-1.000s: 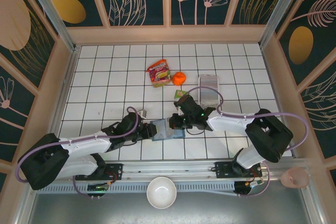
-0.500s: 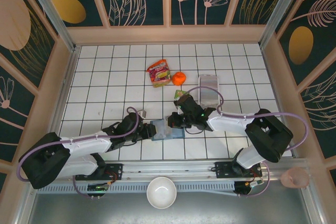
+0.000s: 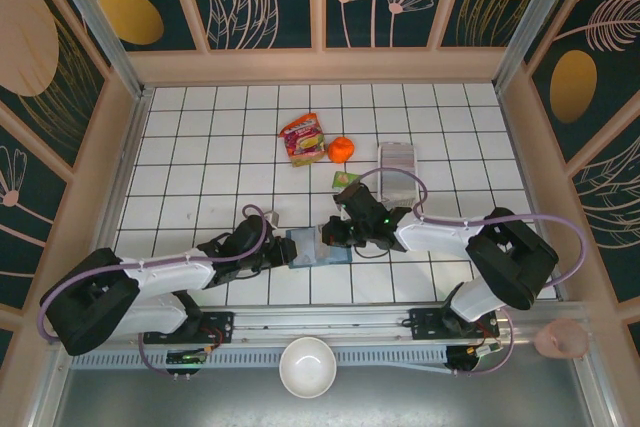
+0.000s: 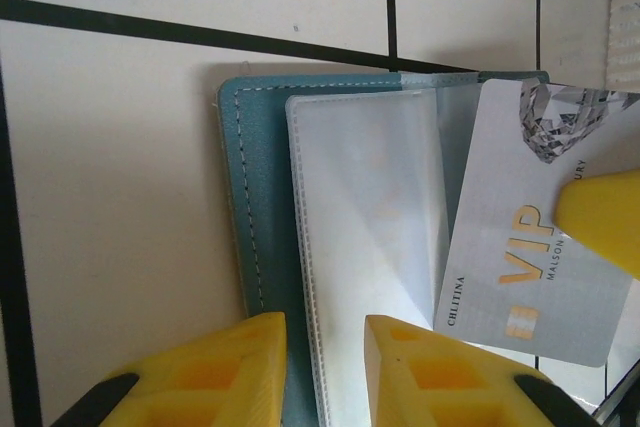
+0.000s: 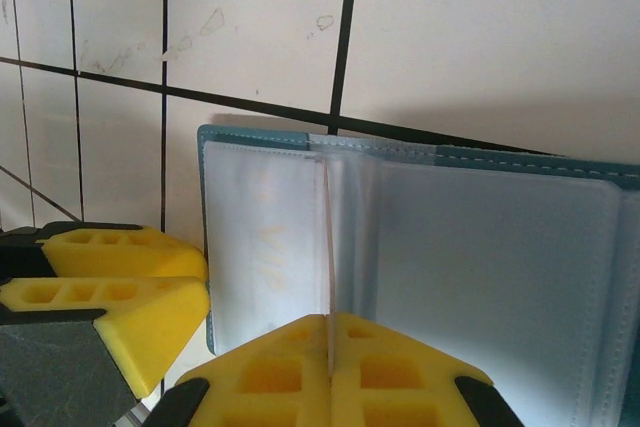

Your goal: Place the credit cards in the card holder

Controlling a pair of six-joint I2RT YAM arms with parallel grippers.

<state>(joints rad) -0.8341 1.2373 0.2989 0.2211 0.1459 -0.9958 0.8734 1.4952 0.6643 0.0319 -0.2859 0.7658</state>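
Observation:
The card holder (image 3: 318, 250) lies open on the tiles, teal outside with clear sleeves inside (image 4: 370, 217) (image 5: 500, 247). My right gripper (image 3: 330, 236) (image 5: 330, 319) is shut on a white credit card marked VIP (image 4: 520, 237). The card stands on edge (image 5: 328, 237) over the holder's middle fold. One of the right gripper's yellow fingers (image 4: 605, 217) rests on the card. My left gripper (image 3: 287, 253) (image 4: 325, 332) sits at the holder's left flap, jaws a little apart. One finger is over the flap's edge and the other over the sleeve, with nothing pinched between them. The left gripper's fingers (image 5: 120, 282) also appear beside the flap.
A red snack packet (image 3: 303, 138), an orange (image 3: 341, 149), a small green packet (image 3: 345, 179) and a clear plastic tray (image 3: 397, 169) lie behind the holder. A white bowl (image 3: 307, 367) and a pink cup (image 3: 560, 339) stand off the tiles at the front.
My left gripper has hardly moved at the holder's flap and its jaws have narrowed a touch. The right gripper keeps the card in place.

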